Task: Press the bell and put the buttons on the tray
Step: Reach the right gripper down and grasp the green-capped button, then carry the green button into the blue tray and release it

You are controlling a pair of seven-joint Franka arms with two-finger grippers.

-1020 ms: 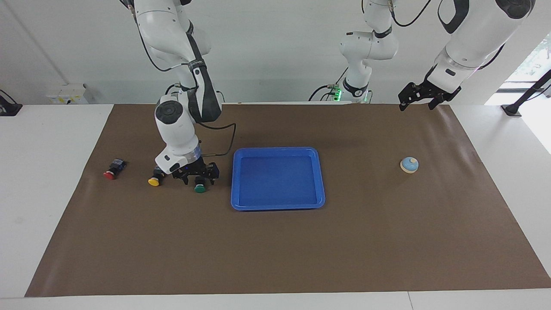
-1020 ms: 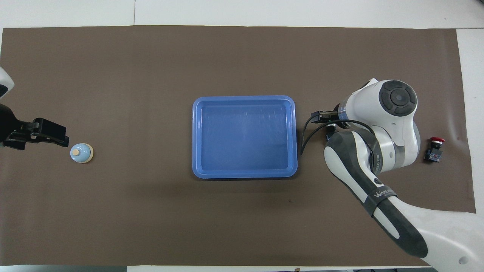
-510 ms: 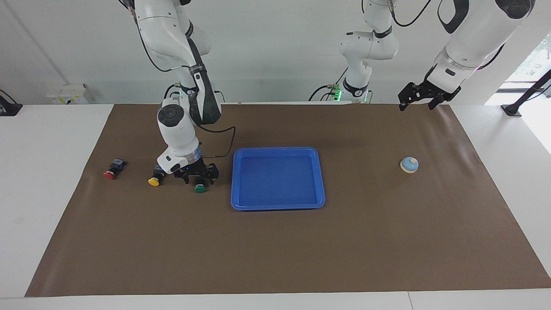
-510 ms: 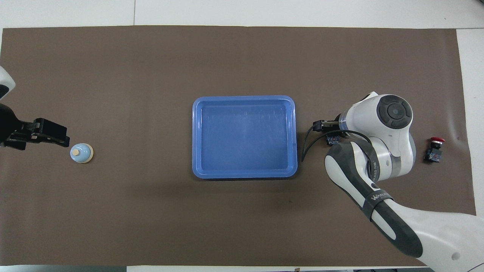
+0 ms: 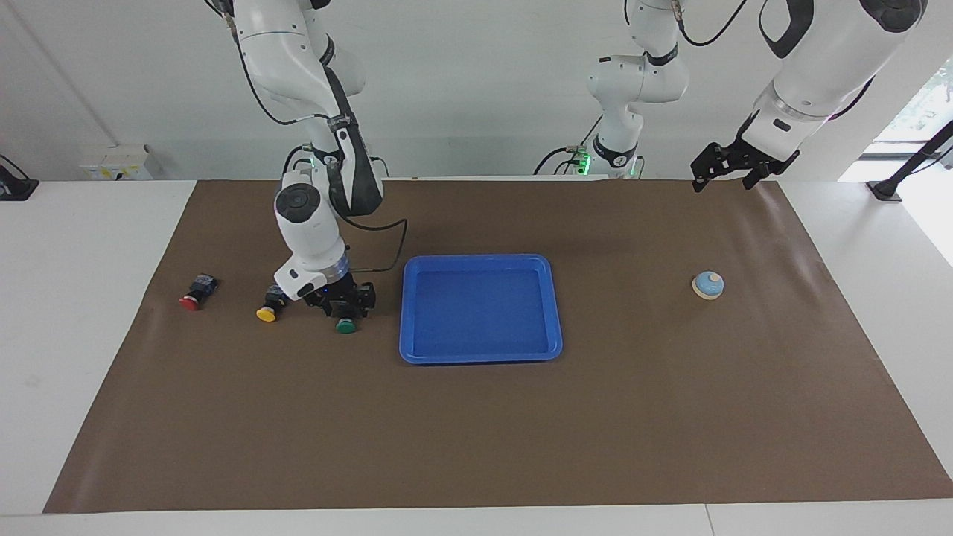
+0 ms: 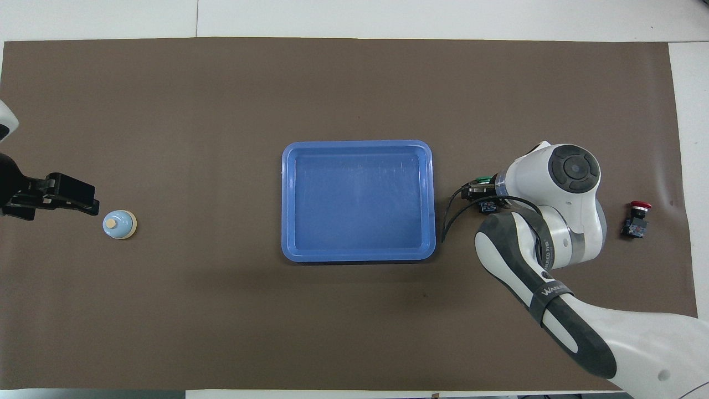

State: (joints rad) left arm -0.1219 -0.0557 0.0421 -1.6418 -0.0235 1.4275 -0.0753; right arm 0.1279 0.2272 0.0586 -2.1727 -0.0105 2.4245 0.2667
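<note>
Right end effector [image 5: 344,307] down at desk, around green button [image 5: 345,324]; can't tell if fingers have it gripped yet. We'd want firm hold on black body before lifting, then straight up to clear tray [image 5: 554,313] rim just beside. Yellow button [image 5: 266,313] sits close toward right arm's end, red button [image 5: 190,301] further out. Left end effector [image 5: 724,168] open, waiting in air near bell [image 5: 708,284]. Tray bare, plenty of room.

Facing view: high, distant, looking across the surface [image 5: 476,447] toward the robots. Overhead view: steeply down from the robots' end. Shared: the whole brown mat [image 6: 221,100].
</note>
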